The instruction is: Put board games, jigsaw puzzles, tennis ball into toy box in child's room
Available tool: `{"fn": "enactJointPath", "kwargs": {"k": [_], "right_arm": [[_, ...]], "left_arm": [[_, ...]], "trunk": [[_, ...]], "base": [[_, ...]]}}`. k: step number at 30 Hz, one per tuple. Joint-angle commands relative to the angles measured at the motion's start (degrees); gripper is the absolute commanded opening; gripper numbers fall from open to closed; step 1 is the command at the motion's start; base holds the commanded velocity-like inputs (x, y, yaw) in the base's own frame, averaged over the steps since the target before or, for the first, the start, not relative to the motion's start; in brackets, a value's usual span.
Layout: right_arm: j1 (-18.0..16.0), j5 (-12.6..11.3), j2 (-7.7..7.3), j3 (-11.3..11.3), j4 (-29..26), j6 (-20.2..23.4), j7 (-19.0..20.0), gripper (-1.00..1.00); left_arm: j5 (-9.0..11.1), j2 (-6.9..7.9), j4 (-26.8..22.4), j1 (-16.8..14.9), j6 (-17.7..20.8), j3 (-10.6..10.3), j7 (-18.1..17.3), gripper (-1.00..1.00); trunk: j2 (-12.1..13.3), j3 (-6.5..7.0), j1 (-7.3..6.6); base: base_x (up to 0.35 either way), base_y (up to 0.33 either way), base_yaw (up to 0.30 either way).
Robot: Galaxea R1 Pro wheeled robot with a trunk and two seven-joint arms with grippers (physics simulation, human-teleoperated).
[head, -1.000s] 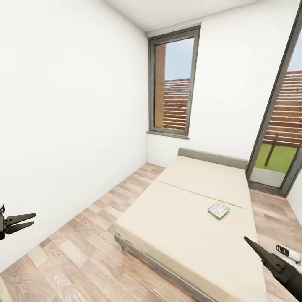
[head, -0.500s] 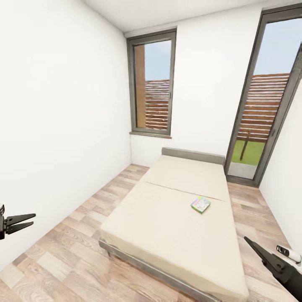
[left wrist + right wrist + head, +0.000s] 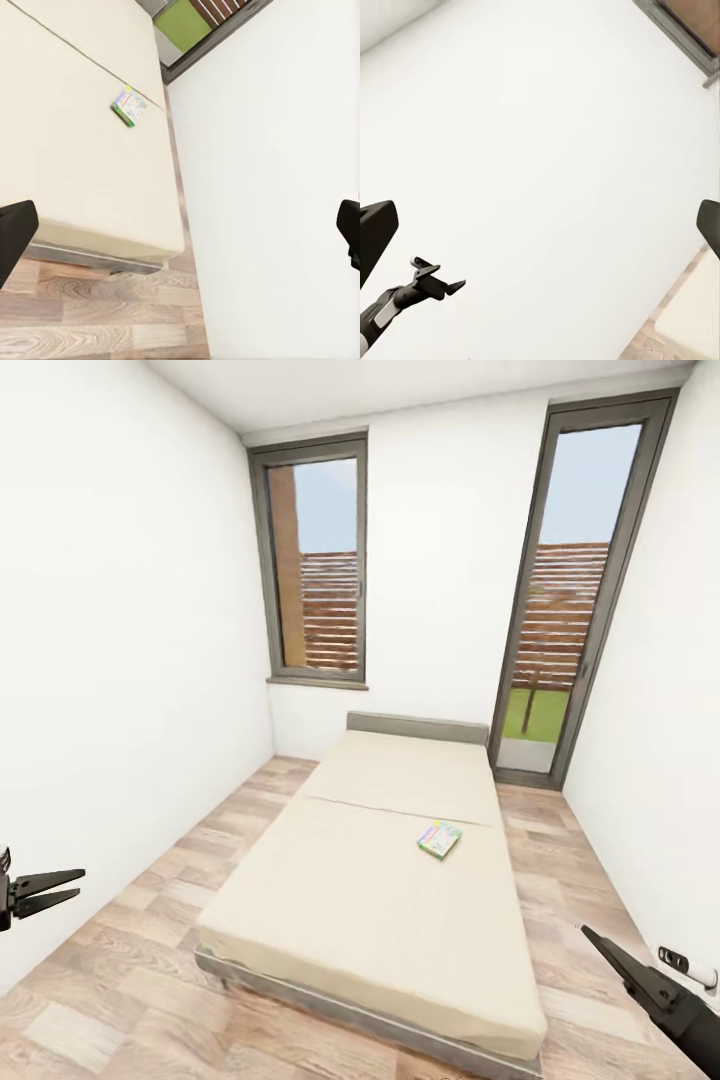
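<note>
The bed runs from near to far down the middle of the room, its headboard against the far wall between window and glass door. One board game lies flat toward the mattress's right side, about midway along, probably left there to be fetched. The left gripper hovers low at the left with jaws spread and empty; the right gripper hangs low at the right, its wrist view showing wide-apart tips, nothing held. Both arms look parked clear for driving
</note>
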Motion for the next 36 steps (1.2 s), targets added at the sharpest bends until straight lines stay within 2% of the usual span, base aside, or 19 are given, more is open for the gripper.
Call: {"fn": "enactJointPath", "kwargs": {"k": [1,36], "right_arm": [[0.0,0.0,0.00,0.0,0.0,0.6,0.2,1.00],[0.0,0.1,0.16,0.0,0.4,0.4,0.0,1.00]], "left_arm": [[-0.1,0.02,0.0,0.0,0.6,0.0,-0.3,1.00],[0.0,-0.04,0.1,0.0,0.5,0.2,-0.3,1.00]], "trunk": [[0.0,-0.01,0.02],[0.0,0.20,0.02]], "base": [[0.000,0.000,-0.281],[0.012,-0.006,-0.281]]}}
